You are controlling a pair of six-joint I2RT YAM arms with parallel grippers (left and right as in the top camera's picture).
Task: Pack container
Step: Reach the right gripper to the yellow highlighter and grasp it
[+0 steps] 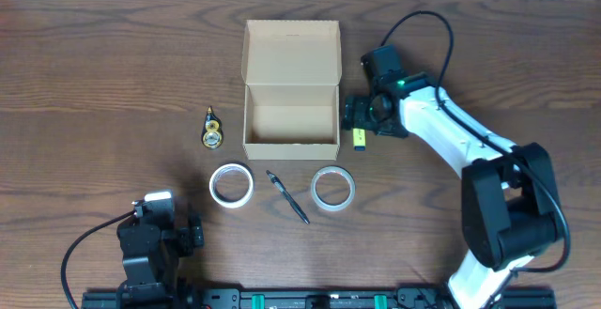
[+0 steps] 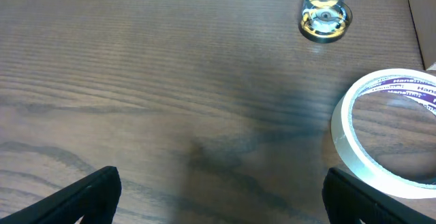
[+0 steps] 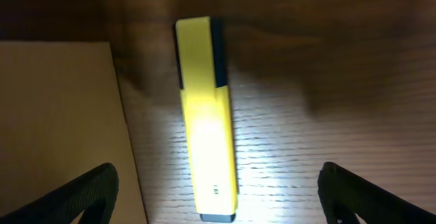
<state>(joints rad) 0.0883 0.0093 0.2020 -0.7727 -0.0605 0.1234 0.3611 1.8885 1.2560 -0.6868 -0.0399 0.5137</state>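
The container (image 1: 291, 91), a tan cardboard box with its flap lid open toward the back, stands mid-table; its wall (image 3: 58, 129) fills the left of the right wrist view. A yellow marker (image 1: 359, 139) (image 3: 206, 115) lies flat just right of the box. My right gripper (image 1: 362, 116) (image 3: 216, 190) hovers over the marker, open, with a finger on each side and apart from it. My left gripper (image 1: 155, 217) (image 2: 221, 193) stays open near the front left edge, over bare wood.
Two white tape rolls (image 1: 231, 185) (image 1: 332, 188) lie in front of the box with a dark pen (image 1: 287, 197) between them. The left roll (image 2: 388, 132) shows in the left wrist view. A small yellow-black tape dispenser (image 1: 212, 129) (image 2: 325, 14) lies left of the box.
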